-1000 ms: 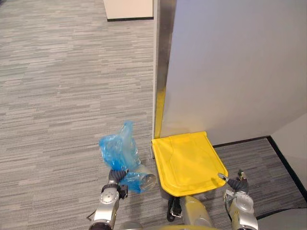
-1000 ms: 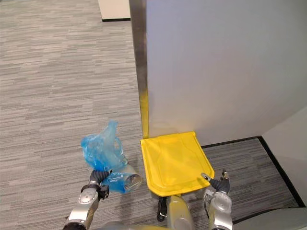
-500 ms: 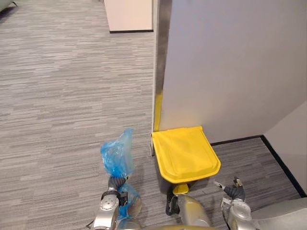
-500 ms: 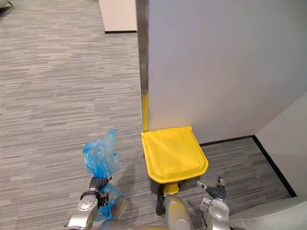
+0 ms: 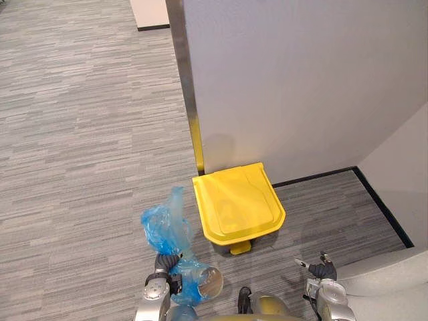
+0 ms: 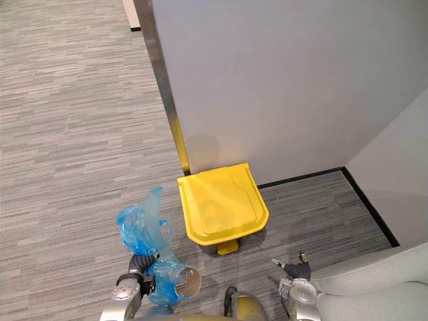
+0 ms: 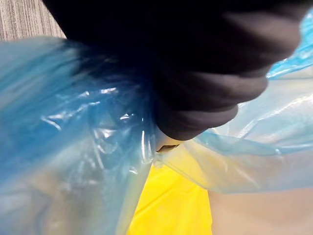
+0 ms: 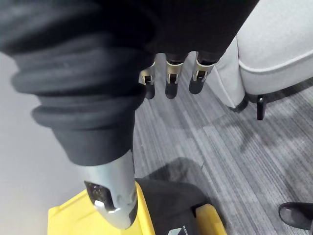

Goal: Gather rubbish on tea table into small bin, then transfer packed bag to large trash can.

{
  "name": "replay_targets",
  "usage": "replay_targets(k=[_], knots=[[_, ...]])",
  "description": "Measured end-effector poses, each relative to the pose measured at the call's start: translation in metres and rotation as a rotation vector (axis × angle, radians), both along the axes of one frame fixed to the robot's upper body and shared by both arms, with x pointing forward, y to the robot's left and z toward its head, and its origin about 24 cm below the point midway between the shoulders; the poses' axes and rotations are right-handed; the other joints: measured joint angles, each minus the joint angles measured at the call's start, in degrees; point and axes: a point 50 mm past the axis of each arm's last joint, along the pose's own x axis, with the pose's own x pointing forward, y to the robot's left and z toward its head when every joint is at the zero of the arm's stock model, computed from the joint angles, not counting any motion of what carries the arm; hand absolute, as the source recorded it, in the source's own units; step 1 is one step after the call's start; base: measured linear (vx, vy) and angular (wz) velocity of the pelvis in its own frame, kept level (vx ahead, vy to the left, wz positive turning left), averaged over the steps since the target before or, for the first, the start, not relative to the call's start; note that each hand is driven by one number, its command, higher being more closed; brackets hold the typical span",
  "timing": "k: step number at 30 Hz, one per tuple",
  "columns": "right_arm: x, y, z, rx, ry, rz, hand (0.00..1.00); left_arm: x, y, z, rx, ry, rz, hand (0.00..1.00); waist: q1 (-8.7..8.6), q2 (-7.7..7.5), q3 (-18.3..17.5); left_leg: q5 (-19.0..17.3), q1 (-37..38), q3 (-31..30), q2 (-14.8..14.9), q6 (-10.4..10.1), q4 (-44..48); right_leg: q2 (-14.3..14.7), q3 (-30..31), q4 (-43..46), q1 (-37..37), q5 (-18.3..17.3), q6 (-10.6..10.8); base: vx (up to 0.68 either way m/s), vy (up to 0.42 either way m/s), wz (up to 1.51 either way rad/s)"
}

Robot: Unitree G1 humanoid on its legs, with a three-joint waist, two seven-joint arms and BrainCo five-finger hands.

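Left eye view, wall (image 5: pixel 301 80): grey; stands right behind the large trash can (image 5: pixel 237 204)
carpet (image 5: pixel 80 134): grey striped; runs under the can and spreads wide on its left
grey seat (image 5: pixel 384 284): near the can on its right; apart from it
large trash can: yellow lid down, as it was half a second ago; the whole view has shifted, so the camera has moved and not the can
blue bag (image 5: pixel 167 224): just beside the can on its left; clear of the lid; lifted, with something pale and round in its lower bulge
left hand (image 5: pixel 165 262): fingers curled round the bag's bunched neck, as before
right hand (image 8: pixel 168 81): fingers straight, thumb apart, nothing in it; near the can's front right
pedal (image 5: pixel 239 249): yellow; at the can's front, facing the robot
meaning: gathering looks done; the bag has reached the can; the lid must come up first, by the pedal or the free hand
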Motion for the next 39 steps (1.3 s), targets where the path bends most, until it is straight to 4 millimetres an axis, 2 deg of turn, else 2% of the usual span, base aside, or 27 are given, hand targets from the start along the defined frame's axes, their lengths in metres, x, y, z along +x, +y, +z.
replay_targets(k=[8, 11, 18, 20, 22, 25, 26, 27, 28, 30, 32, 33, 39], knots=[[0.003, -0.001, 0.002, -0.007, -0.011, -0.002, 0.0, -0.001, 0.005, 0.0, 0.018, 0.006, -0.011, 1.0, -0.17, 0.77, 0.6, 0.5, -0.8, -0.5, -1.6, -0.5, 0.9, -1.3, -0.3, -3.9, 2.0, 3.3, 1.7, -0.1, 0.075, 0.12], [0.0, -0.002, 0.001, -0.006, -0.006, -0.01, 0.0, -0.001, 0.006, 0.0, 0.023, 0.005, -0.011, 1.0, -0.41, 1.72, 0.9, 0.3, 0.7, -0.3, -1.8, -0.6, -3.7, -1.2, -0.4, -6.0, 2.3, 4.7, 2.9, -0.15, 0.079, 0.08], [-0.004, 0.004, -0.002, 0.012, 0.006, -0.016, 0.0, -0.008, 0.019, -0.003, 0.063, 0.037, -0.006, 1.0, -0.4, 1.77, 1.3, 0.4, 1.3, 2.7, -3.2, -0.4, -6.0, -1.2, 3.5, -9.9, 2.1, 8.5, 4.2, -0.07, 0.065, -0.24], [0.001, 0.006, -0.001, 0.012, -0.004, -0.005, 0.0, -0.013, 0.023, -0.005, 0.069, 0.051, 0.002, 1.0, -0.29, 1.22, 1.7, 0.2, 2.1, 5.2, -3.6, 0.0, -5.8, -1.1, 6.5, -7.6, 0.2, 8.5, 4.3, 0.01, 0.06, -0.66], [0.009, 0.007, 0.002, 0.011, -0.024, 0.004, 0.0, -0.008, 0.024, -0.003, 0.077, 0.039, -0.004, 1.0, -0.76, 0.51, 2.6, -1.1, 0.8, 6.9, -3.8, 0.7, -2.7, -1.6, 7.7, -4.4, -2.4, 7.8, 4.9, 0.01, 0.048, -0.4], [0.008, 0.006, 0.001, 0.005, -0.014, 0.012, 0.0, -0.001, 0.025, 0.001, 0.081, 0.018, -0.007, 1.0, -1.82, 0.15, 2.8, -1.9, -0.7, 7.1, -4.1, 1.3, -0.1, -2.3, 7.4, -4.0, -3.1, 8.3, 4.7, 0.01, 0.049, -0.01], [0.009, 0.007, 0.0, -0.002, 0.001, 0.04, 0.0, 0.002, 0.026, 0.002, 0.086, 0.009, -0.008, 1.0, -1.87, 0.18, 2.7, -1.9, -1.1, 7.2, -3.9, 1.3, -0.3, -1.7, 7.5, -7.1, -2.0, 9.8, 5.1, -0.03, 0.027, -0.06], [0.01, 0.007, 0.0, -0.003, 0.001, 0.043, 0.0, 0.003, 0.027, 0.003, 0.088, 0.004, -0.007, 1.0, -1.64, 0.55, 2.7, -1.9, -1.4, 7.6, -2.6, 1.3, -1.1, -1.5, 7.1, -8.3, -1.3, 10.0, 4.4, 0.0, 0.032, 0.03], [0.01, 0.007, 0.0, -0.004, 0.003, 0.04, 0.0, 0.006, 0.029, 0.006, 0.096, -0.008, -0.008, 1.0, -1.56, -0.42, 2.6, -1.9, -1.0, 7.3, -3.4, 1.3, -1.2, -2.8, 4.5, -5.1, -1.2, 6.4, 3.9, 0.02, 0.013, 0.08], [0.012, 0.003, 0.001, -0.02, 0.0, 0.036, 0.0, 0.005, 0.027, 0.005, 0.088, -0.006, -0.005, 1.0, -1.38, 0.42, 2.1, -1.9, -0.9, 7.2, -2.9, 1.2, -1.4, -2.0, 4.7, -9.4, 0.7, 8.9, 4.2, 0.03, 0.016, -0.01], [0.02, -0.002, 0.005, -0.034, -0.014, 0.041, 0.0, 0.006, 0.027, 0.005, 0.085, -0.011, 0.001, 1.0, -0.2, 0.88, 2.0, -1.7, -0.9, 7.4, -2.7, 0.9, -2.1, -1.2, 5.2, -13.2, 1.4, 11.3, 4.0, 0.04, 0.013, -0.22], [0.021, -0.004, 0.006, -0.038, -0.015, 0.039, 0.0, 0.007, 0.027, 0.005, 0.082, -0.013, 0.008, 1.0, -0.22, 1.05, 2.1, -1.2, -0.9, 7.3, -2.8, 0.9, -2.2, -1.2, 5.2, -13.9, 1.4, 11.9, 3.9, 0.06, 0.004, -0.11], [0.02, -0.008, 0.006, -0.042, -0.013, 0.021, 0.0, 0.004, 0.03, 0.003, 0.09, 0.002, 0.031, 1.0, -0.35, 1.43, 2.3, -0.6, 1.3, 5.4, -3.4, 0.9, -2.1, -1.2, 4.2, -16.3, 5.4, 12.2, 4.1, 0.02, 0.0, 0.09]])
